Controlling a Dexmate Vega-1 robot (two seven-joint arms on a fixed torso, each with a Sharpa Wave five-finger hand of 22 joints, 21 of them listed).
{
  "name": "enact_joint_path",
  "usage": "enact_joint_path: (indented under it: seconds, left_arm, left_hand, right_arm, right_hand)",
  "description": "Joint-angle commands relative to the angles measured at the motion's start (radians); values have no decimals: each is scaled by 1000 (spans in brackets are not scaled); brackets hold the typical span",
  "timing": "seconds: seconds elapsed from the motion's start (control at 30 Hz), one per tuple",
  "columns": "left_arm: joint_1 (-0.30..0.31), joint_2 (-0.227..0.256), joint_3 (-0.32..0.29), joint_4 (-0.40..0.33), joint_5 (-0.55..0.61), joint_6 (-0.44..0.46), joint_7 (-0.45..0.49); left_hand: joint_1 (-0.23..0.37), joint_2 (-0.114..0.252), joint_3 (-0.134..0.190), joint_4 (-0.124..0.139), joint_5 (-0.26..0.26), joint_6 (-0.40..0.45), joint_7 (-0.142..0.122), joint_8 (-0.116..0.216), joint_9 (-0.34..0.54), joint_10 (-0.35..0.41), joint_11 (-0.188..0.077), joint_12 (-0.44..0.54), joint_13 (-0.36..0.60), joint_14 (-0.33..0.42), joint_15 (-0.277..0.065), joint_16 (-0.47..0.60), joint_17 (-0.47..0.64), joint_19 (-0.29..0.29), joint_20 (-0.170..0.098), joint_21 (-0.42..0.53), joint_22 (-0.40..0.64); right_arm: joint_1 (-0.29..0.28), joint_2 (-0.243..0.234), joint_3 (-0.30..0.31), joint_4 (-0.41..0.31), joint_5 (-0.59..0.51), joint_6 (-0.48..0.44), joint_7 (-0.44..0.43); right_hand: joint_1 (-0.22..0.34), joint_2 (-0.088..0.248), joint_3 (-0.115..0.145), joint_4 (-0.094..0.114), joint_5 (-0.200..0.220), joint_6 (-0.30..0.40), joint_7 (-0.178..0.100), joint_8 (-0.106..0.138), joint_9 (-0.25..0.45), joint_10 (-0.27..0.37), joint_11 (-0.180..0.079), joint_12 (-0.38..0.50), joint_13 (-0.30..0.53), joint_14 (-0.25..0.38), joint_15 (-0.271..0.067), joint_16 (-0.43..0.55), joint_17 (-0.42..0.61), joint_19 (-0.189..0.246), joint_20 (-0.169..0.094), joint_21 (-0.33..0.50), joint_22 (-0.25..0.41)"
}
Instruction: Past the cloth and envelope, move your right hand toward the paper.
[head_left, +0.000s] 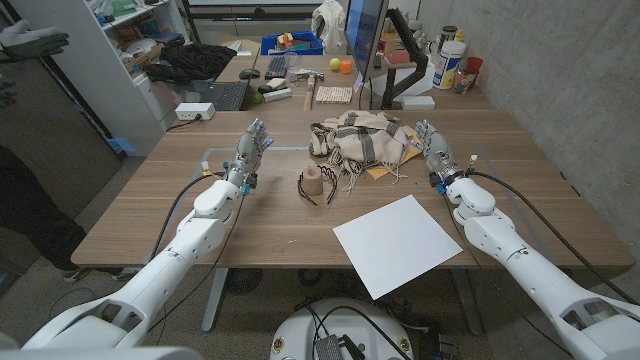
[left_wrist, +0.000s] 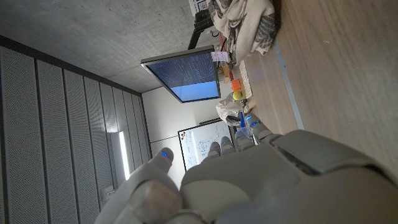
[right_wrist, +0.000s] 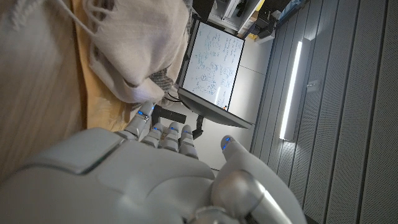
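Wood-grain table (head_left: 560, 190) runs wide under both arms, with a cluttered desk and a monitor (head_left: 364, 40) behind it. On the robot's right, the right hand (head_left: 437, 152) stands on its edge with the fingers stretched forward and slightly apart, holding nothing. Just beside its fingertips, toward the table's middle, lies the cloth (head_left: 362, 140), a crumpled cream scarf with dark stripes and fringe. A tan envelope (head_left: 385, 168) pokes out from under the cloth, close to the inner side of the hand; in the right wrist view the cloth (right_wrist: 134, 43) and the envelope (right_wrist: 93, 81) sit right ahead of the fingers (right_wrist: 163, 134). The paper (head_left: 398, 243), a white sheet lying flat and turned at an angle, is behind the hand, back toward the robot and inward of the right forearm, apart from the hand. The left hand (head_left: 248, 155) stands across the table, fingers extended, nothing in it. Between the two hands, nearer the left, sit a small wooden cylinder (head_left: 313, 183) and a dark curved band (head_left: 320, 192).
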Motion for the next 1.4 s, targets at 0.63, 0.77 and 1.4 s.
enact_joint_path:
  seconds: [0.63, 0.77, 1.4]
  left_arm:
    - [22, -255, -312, 19, 296, 111, -216]
    - [21, -269, -330, 21, 312, 113, -230]
    - [2, -300, -374, 50, 350, 112, -279]
  left_hand:
    - [-1, 122, 3, 0, 5, -228, -18, 10, 3, -206, -1, 9, 5, -246, 2, 7, 2, -234, -35, 8, 2]
    - [-1, 122, 2, 0, 5, -227, -18, 9, 3, -203, 4, 10, 5, -245, 2, 7, 2, -234, -35, 8, 2]
    - [-2, 121, -2, 0, 6, -225, -17, 8, 3, -206, -3, 8, 5, -244, 3, 7, 2, -234, -35, 9, 2]
  right_arm:
    - [-31, 119, 184, 13, -420, 80, 4]
    - [-32, 116, 190, 8, -454, 89, 4]
    - [-58, 70, 217, -79, -545, 97, 30]
  right_hand:
    - [56, 40, 5, -56, 18, 194, -42, 35, 7, 184, -33, 46, 3, 153, -8, 16, -10, 31, -44, -11, 4]
    - [62, 39, 8, -61, 19, 205, -42, 36, 8, 190, -39, 45, 3, 157, -9, 14, -10, 33, -44, -14, 4]
    - [81, 32, 22, -77, 21, 268, -37, 39, 7, 255, -28, 54, 2, 220, -16, 11, -11, 76, -41, -20, 4]
